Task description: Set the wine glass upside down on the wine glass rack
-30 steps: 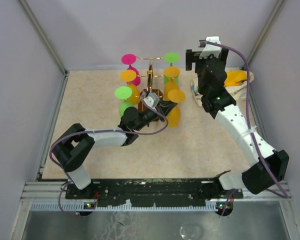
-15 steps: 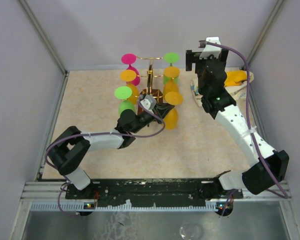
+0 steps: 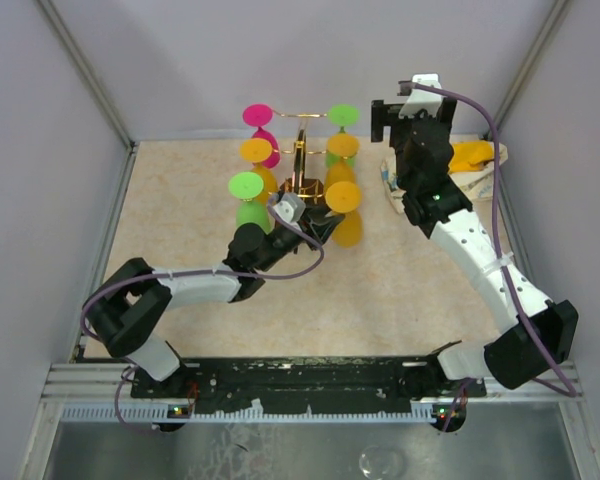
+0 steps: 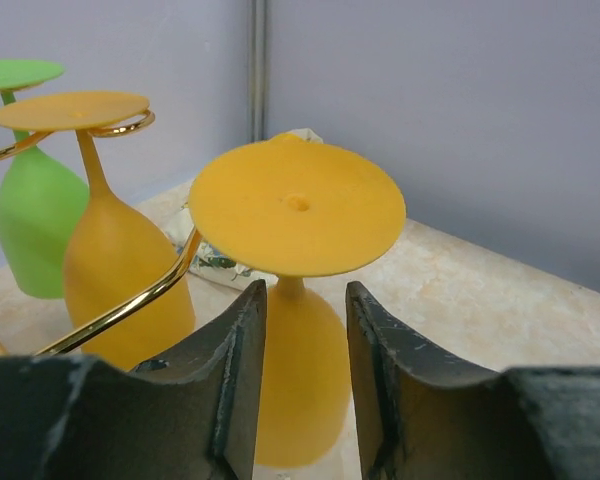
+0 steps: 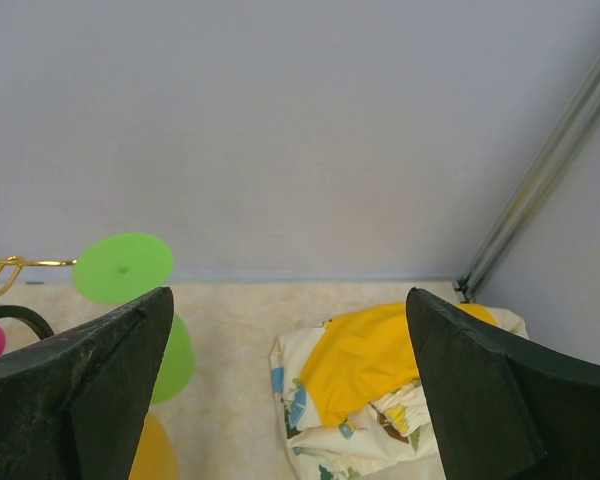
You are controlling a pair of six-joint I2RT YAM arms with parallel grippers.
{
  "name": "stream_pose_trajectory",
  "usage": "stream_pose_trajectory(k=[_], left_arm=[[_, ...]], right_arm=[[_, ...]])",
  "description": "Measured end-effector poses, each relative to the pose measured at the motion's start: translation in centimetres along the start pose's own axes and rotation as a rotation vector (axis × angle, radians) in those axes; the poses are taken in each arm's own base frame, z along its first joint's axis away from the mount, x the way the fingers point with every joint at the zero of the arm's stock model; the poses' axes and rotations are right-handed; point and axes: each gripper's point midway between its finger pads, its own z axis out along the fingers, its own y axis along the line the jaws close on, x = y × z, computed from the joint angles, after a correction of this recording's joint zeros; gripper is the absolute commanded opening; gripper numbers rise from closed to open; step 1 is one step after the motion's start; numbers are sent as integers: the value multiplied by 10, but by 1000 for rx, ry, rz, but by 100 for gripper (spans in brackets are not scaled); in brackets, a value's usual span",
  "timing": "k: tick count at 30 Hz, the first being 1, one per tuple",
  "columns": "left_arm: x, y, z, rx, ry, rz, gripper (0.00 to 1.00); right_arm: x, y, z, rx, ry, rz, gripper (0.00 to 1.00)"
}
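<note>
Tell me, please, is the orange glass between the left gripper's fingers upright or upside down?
Upside down: the orange glass has its flat foot on top, bowl below.

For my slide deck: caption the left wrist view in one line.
Left tool straddles an upside-down orange glass at its bowl, foot beside a wire arm of the gold rack.

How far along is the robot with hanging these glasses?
Nearly done. Five glasses hang upside down on the wine glass rack. The left gripper straddles the sixth, an orange wine glass, inverted at a gold arm's tip; whether it hangs freely is unclear. Left to do: release and withdraw. The right gripper is open, empty.
</note>
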Motion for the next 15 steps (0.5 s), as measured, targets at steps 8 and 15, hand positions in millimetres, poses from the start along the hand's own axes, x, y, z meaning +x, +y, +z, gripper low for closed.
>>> stream_pose_trajectory(k=[8,15], left_arm=[[3,3,-11,-23,21,-3,87],[-3,-4,-29,-26,44,4,100]], right_arm=[[5,1,-1,-2,17,10,99],[7,-3,1,7,26,25,99]])
